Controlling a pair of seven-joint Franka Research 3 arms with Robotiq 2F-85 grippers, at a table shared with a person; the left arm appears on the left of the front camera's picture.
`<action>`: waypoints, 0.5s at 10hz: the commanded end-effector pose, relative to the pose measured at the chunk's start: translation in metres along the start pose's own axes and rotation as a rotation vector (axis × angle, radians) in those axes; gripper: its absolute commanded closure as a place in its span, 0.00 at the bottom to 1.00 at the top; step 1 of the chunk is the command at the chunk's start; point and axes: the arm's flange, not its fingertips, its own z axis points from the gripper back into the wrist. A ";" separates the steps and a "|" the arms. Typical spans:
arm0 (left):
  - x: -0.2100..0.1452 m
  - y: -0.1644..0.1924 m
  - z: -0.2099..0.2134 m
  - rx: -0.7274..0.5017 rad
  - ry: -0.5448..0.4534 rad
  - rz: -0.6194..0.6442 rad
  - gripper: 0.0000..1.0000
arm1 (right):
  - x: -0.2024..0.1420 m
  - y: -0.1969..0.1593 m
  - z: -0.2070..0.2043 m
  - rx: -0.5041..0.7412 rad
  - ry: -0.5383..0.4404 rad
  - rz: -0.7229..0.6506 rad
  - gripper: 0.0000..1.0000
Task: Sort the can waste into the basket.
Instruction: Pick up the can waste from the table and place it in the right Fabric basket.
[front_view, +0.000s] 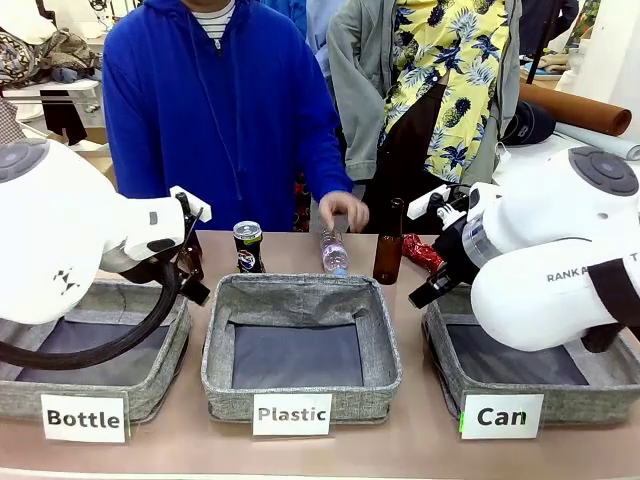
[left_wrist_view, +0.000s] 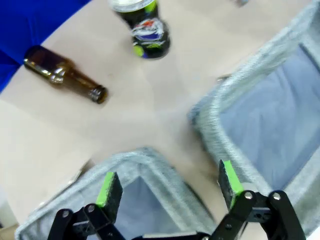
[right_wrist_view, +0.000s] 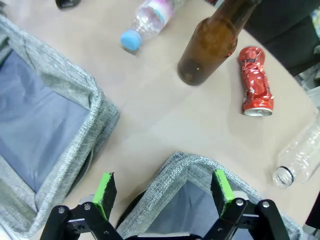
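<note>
While both grippers hang with jaws spread wide and nothing in them, the left gripper (left_wrist_view: 170, 186) above the far right corner of the Bottle bin (front_view: 150, 385) and the right gripper (right_wrist_view: 165, 189) above the far left corner of the Can basket (front_view: 590, 405), neither piece of can waste has yet gone in. The crushed red can (right_wrist_view: 256, 82) lies flat on the table just beyond the basket's far edge, close beside a standing brown bottle (right_wrist_view: 212, 42). The Pepsi can (front_view: 247, 247) stands upright just beyond the far left corner of the Plastic bin (front_view: 300, 292), well apart from the basket. A reach for the red can could clip the tall bottle and topple it, and the can's crumpled sides may slip between the pads. The Pepsi can would have to travel across the Plastic bin, so a weak grip could drop it into the wrong one. A person's hand (front_view: 343, 210) rests on a clear bottle (front_view: 335, 252) between the two cans, in the way of any crossing arm. The right wrist view gives the red can whole, plus a second clear bottle (right_wrist_view: 300, 155) to its right; the front view gives most of the red can past the arm. The left wrist view adds a brown bottle lying on its side (left_wrist_view: 65, 75); the front view alone reads the labels.
</note>
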 end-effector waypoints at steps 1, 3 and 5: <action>0.017 -0.002 0.073 -0.091 -0.001 0.253 0.00 | 0.021 0.003 0.068 0.071 -0.040 -0.212 0.00; 0.019 -0.020 0.165 -0.288 -0.038 0.304 0.00 | 0.019 -0.002 0.164 0.237 -0.086 -0.415 0.00; -0.037 -0.002 0.219 -0.509 -0.097 0.293 0.00 | -0.032 -0.039 0.223 0.538 -0.106 -0.449 0.00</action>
